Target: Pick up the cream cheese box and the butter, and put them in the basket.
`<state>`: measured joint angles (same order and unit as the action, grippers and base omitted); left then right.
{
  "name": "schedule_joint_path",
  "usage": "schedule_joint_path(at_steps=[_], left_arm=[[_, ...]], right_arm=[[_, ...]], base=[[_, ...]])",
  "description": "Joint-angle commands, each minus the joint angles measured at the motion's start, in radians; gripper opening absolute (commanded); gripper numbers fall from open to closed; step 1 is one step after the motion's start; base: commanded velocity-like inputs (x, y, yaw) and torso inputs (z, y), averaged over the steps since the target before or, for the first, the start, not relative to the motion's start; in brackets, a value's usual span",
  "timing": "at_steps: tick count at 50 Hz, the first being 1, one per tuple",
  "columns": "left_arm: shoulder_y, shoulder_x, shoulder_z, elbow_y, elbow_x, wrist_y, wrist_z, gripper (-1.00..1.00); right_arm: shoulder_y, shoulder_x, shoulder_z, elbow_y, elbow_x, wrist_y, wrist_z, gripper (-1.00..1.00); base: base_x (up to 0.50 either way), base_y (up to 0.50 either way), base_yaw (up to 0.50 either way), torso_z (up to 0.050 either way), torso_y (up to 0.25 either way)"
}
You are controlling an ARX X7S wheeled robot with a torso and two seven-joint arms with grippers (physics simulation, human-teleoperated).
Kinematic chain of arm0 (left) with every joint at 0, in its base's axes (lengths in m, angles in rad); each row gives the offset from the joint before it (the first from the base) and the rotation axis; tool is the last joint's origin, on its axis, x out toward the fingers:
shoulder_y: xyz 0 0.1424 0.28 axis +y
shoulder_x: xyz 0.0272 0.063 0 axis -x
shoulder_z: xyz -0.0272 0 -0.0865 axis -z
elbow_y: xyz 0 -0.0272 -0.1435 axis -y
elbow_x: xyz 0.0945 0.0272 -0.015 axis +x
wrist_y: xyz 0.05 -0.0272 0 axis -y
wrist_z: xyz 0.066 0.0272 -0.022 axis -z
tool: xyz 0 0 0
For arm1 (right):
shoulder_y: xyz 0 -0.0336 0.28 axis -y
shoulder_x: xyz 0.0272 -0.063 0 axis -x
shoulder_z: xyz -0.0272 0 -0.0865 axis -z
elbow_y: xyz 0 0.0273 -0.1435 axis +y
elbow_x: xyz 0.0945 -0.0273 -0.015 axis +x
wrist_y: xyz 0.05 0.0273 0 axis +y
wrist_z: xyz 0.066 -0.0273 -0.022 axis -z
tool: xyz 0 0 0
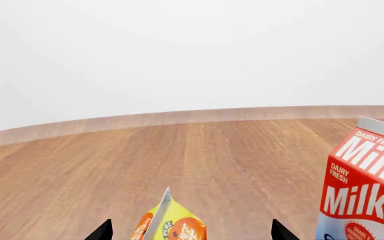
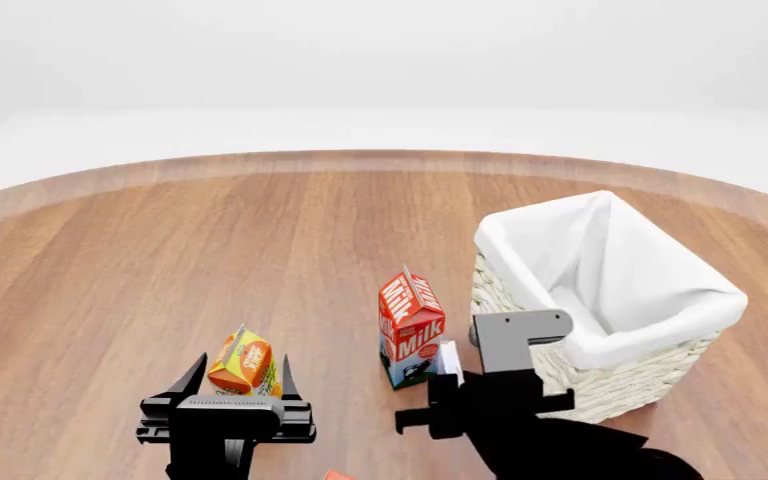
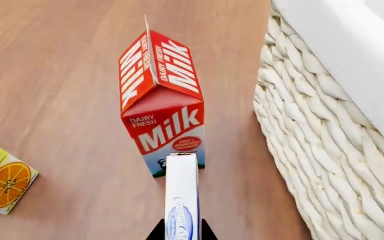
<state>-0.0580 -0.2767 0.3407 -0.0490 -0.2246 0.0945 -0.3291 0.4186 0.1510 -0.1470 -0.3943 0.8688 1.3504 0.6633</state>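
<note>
My right gripper (image 3: 182,234) is shut on the cream cheese box (image 3: 182,200), a thin white box with a blue mark held edge-on between the jaws. The box also shows in the head view (image 2: 447,358), between the milk carton and the basket. The white wicker basket (image 2: 624,380) with its cloth liner stands to the right, and its woven wall (image 3: 325,150) is close beside the box. My left gripper (image 1: 192,235) is open, with its fingers on either side of the juice carton's top. A small red-orange corner (image 2: 337,476) at the head view's lower edge may be the butter; I cannot tell.
A red-and-white milk carton (image 3: 162,100) stands upright just ahead of the held box and left of the basket; it also shows in the left wrist view (image 1: 365,185). An orange-green juice carton (image 2: 244,365) stands at the left gripper. All rest on a round wooden table (image 2: 224,230).
</note>
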Motion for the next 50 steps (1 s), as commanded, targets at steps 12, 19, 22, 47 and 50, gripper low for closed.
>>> schedule_joint_path(at_steps=[12,19,22,47,50], left_arm=[[-0.002,-0.005,0.005,-0.001,-0.006,0.001,-0.005,1.00],[-0.001,-0.007,0.007,0.005,-0.008,-0.002,-0.009,1.00],[-0.001,-0.008,0.007,0.004,-0.008,-0.002,-0.009,1.00],[-0.007,-0.010,0.016,-0.009,-0.010,0.006,-0.013,1.00],[-0.007,-0.011,0.018,-0.005,-0.009,0.003,-0.014,1.00]], right_arm=[[0.084,-0.043,0.152,-0.166,0.210,0.192,0.166,-1.00],[0.114,-0.030,0.173,-0.185,0.371,0.213,0.299,-1.00],[0.135,-0.017,0.172,-0.170,0.447,0.206,0.364,-1.00],[0.289,0.103,0.123,-0.125,0.890,0.106,0.730,-1.00],[0.302,0.112,0.120,-0.120,0.903,0.091,0.736,-1.00]], base=[[0.00,0.00,0.00,0.000,0.000],[0.00,0.00,0.00,0.000,0.001],[0.00,0.00,0.00,0.000,0.000],[0.00,0.00,0.00,0.000,0.000],[0.00,0.00,0.00,0.000,0.000]])
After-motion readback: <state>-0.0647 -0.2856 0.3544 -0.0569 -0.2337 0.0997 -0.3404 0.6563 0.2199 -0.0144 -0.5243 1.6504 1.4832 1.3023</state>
